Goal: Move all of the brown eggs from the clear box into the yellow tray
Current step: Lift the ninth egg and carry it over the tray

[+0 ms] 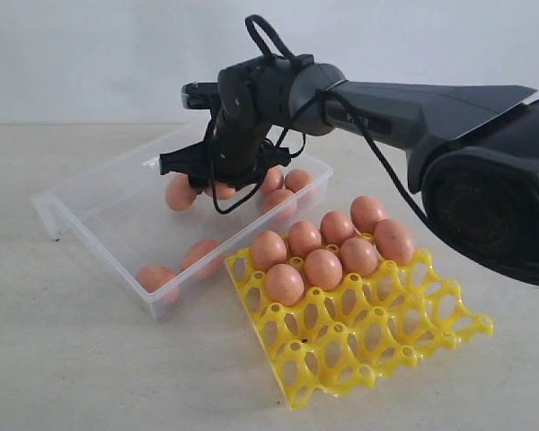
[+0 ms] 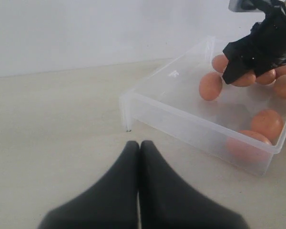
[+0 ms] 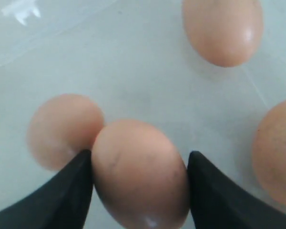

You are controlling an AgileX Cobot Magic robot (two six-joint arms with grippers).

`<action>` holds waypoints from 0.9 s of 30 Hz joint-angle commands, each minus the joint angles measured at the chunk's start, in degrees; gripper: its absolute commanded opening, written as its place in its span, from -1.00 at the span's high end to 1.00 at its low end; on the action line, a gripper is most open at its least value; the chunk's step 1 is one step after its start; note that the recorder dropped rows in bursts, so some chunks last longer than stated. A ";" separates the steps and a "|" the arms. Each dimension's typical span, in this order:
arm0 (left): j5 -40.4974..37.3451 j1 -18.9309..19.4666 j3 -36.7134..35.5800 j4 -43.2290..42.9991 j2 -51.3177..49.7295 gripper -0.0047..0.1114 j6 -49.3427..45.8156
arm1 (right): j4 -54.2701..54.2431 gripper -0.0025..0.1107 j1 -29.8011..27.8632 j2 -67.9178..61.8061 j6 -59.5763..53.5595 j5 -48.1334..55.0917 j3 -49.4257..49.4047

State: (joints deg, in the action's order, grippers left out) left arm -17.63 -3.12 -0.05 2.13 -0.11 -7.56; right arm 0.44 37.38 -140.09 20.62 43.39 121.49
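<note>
My right gripper [image 3: 139, 157] is inside the clear box [image 1: 97, 214], shut on a brown egg [image 3: 140, 174] that touches both black fingers. In the exterior view that gripper [image 1: 217, 182] hangs over the box's far half, with a loose egg [image 1: 181, 192] just beside it. Several more eggs lie in the box, two at its near corner [image 1: 156, 277]. The yellow tray [image 1: 377, 346] leans to the right of the box with several eggs [image 1: 323, 268] in its rear cups. My left gripper [image 2: 139, 144] is shut and holds nothing, well above the table short of the box's corner [image 2: 126, 102].
The box and tray rest on a pale tabletop [image 1: 90, 359] in front of a white wall. The right arm's black cable [image 1: 269, 40] loops above its wrist. The tray's front cups [image 1: 341, 368] hold nothing.
</note>
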 commanded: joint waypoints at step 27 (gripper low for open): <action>0.25 0.18 0.05 -0.11 0.11 0.99 -0.02 | 0.59 0.96 7.07 52.17 -15.71 -49.22 -60.13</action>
State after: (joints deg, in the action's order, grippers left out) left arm -17.63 -3.12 -0.05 2.13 -0.11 -7.56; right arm 0.76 48.56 -96.34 5.14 -1.83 68.76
